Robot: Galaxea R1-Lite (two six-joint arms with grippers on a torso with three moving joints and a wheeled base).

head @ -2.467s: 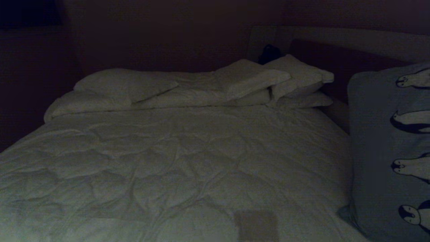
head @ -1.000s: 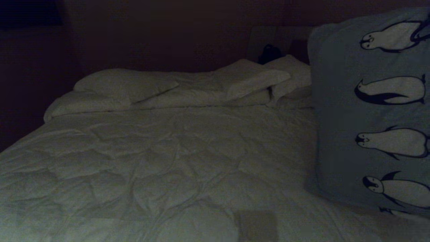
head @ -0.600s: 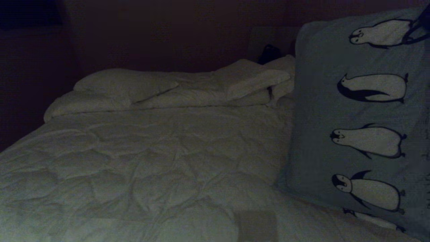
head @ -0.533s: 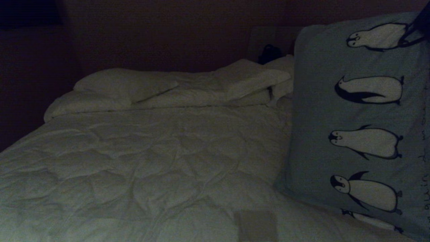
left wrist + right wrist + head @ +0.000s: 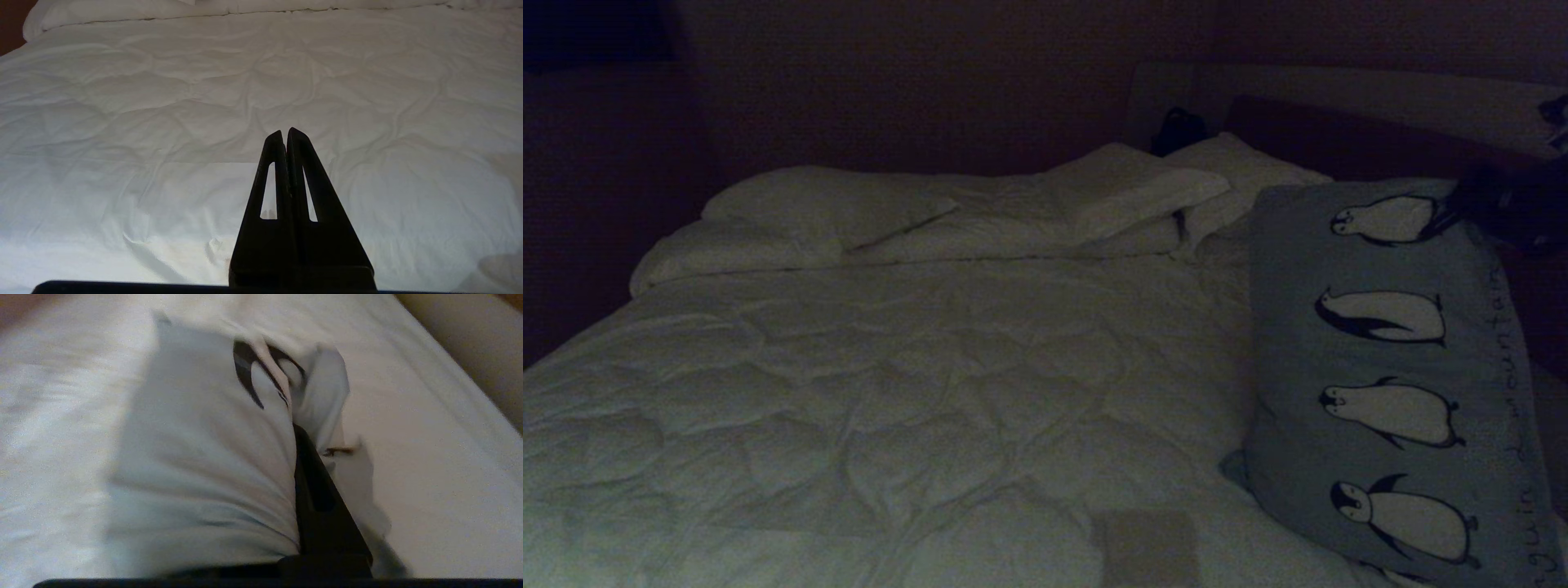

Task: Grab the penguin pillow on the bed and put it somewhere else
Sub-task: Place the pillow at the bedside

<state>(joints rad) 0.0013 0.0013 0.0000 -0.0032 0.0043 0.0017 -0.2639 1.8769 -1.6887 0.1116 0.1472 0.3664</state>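
My right gripper (image 5: pixel 295 428) pinched the penguin pillow (image 5: pixel 1380 367) by a corner, lowering it along the bed's (image 5: pixel 931 367) right edge (left gripper (image 5: pixel 286 134) pressed together, parked).

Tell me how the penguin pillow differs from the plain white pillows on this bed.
The penguin pillow is grey-blue with printed penguins; the white pillows are plain. It hangs over the bed's right side, pinched by the right gripper; the white ones lie stacked at the head, untouched. Only the white ones rest on the bed.
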